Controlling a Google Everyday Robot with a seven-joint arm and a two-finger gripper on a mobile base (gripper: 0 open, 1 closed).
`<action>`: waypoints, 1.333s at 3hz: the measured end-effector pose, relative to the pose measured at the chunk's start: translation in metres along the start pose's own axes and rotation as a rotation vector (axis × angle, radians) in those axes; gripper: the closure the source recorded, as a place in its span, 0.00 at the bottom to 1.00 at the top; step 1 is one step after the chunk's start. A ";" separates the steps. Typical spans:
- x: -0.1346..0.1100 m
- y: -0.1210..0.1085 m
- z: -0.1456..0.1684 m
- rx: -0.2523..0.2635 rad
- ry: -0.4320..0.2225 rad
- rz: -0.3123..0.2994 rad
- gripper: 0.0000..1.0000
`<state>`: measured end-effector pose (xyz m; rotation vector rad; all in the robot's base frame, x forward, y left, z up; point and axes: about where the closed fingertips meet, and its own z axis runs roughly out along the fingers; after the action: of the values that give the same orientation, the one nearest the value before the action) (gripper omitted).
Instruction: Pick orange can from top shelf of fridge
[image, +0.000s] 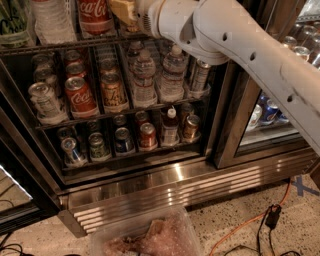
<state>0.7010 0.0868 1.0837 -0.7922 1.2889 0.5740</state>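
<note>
The fridge (150, 185) stands open in front of me, with a steel frame and wire racks. My gripper (123, 10) is at the top edge of the view, over the highest rack in view (60, 46), just right of a red Coca-Cola can (95, 15). An orange-gold can with dark markings (114, 92) stands one rack lower, between a Coca-Cola can (80, 97) and a water bottle (144, 82). My white arm (240, 45) reaches in from the right and hides what lies behind the gripper.
A glass door frame (227, 125) stands to the right of the opening. The lowest rack holds several small cans (147, 136). A clear plastic bin (150, 237) lies on the floor in front of the louvred base. An orange cable (240, 227) runs along the floor at the right.
</note>
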 end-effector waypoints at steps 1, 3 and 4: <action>-0.012 0.005 0.000 -0.018 0.001 -0.013 1.00; -0.028 0.006 -0.002 -0.030 -0.008 -0.029 1.00; -0.075 0.017 -0.019 -0.075 -0.008 -0.095 1.00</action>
<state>0.6613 0.0865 1.1519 -0.9078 1.2207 0.5515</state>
